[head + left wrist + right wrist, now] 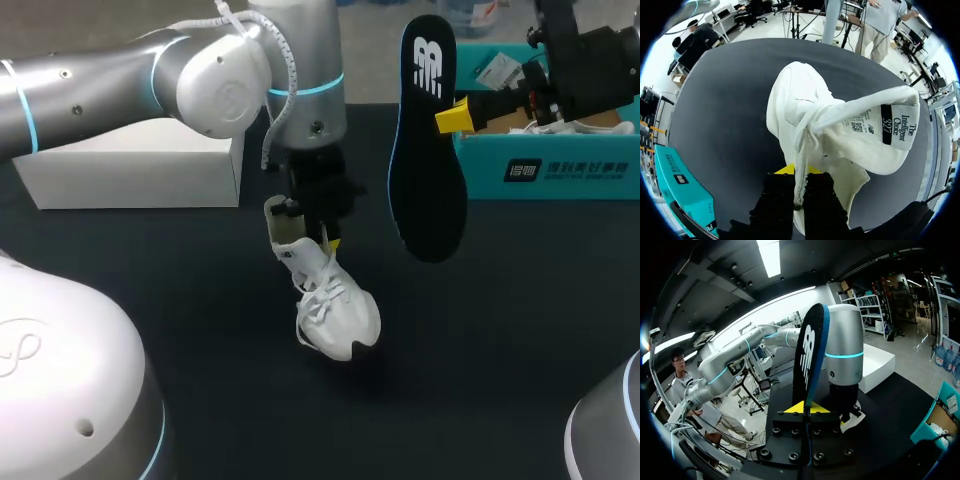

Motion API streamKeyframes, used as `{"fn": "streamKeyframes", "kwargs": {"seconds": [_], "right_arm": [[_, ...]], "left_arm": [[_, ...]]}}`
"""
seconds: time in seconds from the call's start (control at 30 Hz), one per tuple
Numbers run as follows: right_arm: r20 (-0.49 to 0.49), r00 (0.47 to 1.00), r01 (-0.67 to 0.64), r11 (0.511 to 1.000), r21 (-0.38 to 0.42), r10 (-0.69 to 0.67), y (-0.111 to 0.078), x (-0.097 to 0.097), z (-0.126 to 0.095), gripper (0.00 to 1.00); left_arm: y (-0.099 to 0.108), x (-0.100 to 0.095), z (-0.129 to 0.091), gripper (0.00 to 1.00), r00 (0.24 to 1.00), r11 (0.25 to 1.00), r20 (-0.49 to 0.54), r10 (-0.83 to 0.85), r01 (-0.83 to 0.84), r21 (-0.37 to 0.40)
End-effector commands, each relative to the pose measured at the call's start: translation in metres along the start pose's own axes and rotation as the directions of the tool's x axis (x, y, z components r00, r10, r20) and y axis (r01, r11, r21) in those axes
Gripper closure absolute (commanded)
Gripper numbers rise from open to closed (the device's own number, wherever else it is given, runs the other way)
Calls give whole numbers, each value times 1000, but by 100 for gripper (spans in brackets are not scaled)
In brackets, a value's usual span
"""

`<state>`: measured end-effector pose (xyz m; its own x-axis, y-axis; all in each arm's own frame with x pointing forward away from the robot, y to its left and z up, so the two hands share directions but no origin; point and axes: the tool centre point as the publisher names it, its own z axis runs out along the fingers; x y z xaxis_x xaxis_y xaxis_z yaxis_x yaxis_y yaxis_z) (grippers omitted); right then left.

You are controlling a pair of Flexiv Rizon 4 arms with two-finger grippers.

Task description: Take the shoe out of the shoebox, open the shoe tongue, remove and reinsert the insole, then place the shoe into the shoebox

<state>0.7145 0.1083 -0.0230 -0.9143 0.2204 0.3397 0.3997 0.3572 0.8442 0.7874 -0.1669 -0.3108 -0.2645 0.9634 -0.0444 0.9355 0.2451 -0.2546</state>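
The teal shoebox sits far right on the dark table. Beside it, the right gripper pinches the black insole upright. The left gripper clamps the white shoe, toe down.

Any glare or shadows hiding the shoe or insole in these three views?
Head view: white shoe clear on the dark table, small shadow under its toe; the dark insole nearly merges with the table at its lower end. Left wrist view: shoe evenly lit, no glare. Right wrist view: bright ceiling lights behind the insole, itself dark and seen at a slant.
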Motion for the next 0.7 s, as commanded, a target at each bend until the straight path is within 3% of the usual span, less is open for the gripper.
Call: {"fn": "streamKeyframes", "kwargs": {"seconds": [0.03,0.37,0.7], "right_arm": [[0,1000,-1,1000,3,1,1,-1,2,100],[0,1000,-1,1000,3,1,1,-1,2,100],[0,1000,-1,1000,3,1,1,-1,2,100]], "left_arm": [[8,-3,6,100,880,880,2,474,-474,-34],[12,-9,28,100,908,905,-72,413,-418,-79],[7,-9,37,100,943,932,-65,328,-334,-141]]}}
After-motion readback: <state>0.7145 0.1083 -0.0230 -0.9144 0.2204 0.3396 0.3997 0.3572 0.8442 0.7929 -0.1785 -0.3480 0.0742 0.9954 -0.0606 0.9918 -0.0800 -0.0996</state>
